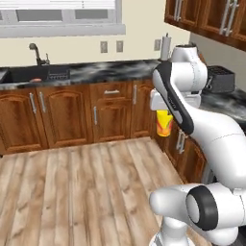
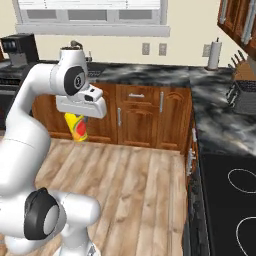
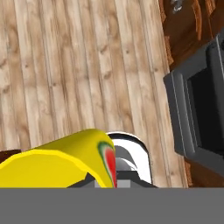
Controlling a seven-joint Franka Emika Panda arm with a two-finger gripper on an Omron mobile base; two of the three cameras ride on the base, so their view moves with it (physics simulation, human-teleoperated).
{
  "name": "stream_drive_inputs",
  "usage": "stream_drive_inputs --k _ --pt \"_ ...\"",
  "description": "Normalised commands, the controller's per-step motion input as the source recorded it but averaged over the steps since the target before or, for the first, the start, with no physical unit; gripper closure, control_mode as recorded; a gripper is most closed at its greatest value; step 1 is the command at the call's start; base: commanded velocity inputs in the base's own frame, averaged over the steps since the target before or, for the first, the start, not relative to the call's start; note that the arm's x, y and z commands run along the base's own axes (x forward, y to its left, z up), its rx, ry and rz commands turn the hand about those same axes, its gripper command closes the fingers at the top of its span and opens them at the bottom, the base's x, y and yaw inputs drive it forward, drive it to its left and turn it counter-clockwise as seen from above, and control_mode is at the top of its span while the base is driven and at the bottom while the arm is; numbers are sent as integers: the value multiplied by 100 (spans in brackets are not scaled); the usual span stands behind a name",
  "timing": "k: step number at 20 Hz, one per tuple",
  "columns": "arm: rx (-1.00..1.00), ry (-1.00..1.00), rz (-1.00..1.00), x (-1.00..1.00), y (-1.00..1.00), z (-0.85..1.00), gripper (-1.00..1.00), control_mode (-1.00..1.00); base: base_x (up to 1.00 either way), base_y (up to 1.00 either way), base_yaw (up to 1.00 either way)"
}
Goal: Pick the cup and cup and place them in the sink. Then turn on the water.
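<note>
My gripper (image 1: 164, 114) hangs in mid-air over the wooden floor, shut on a yellow cup (image 1: 164, 124) with an orange-red pattern. In the right base view the same cup (image 2: 76, 127) hangs below the hand, in front of the brown cabinets. The hand view has the cup (image 3: 57, 162) lying across its bottom, its rim between the fingertips. The black sink (image 1: 24, 75) is set in the marble counter far to the left, below the window, with its faucet (image 1: 34, 51) behind it. No water is seen running there.
A wire rack (image 1: 58, 73) sits at the sink's right. A toaster (image 1: 219, 79), paper towel roll (image 1: 166, 46) and knife block (image 2: 242, 67) stand on the right counter. A black stovetop (image 2: 235, 200) lies at the near right, a coffee machine (image 2: 20, 50) at the far left.
</note>
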Motion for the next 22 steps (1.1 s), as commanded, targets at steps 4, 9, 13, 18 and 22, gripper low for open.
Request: stream_drive_inputs --k 4,9,13,18,22 --pt "0 0 0 0 0 0 100 100 100 81 -13" --pt "0 0 0 0 0 0 100 100 100 43 -10" --pt "0 0 0 0 0 0 100 100 100 0 -4" --pt "0 0 0 0 0 0 100 100 100 9 -3" --pt "0 0 0 0 0 0 100 100 95 34 0"
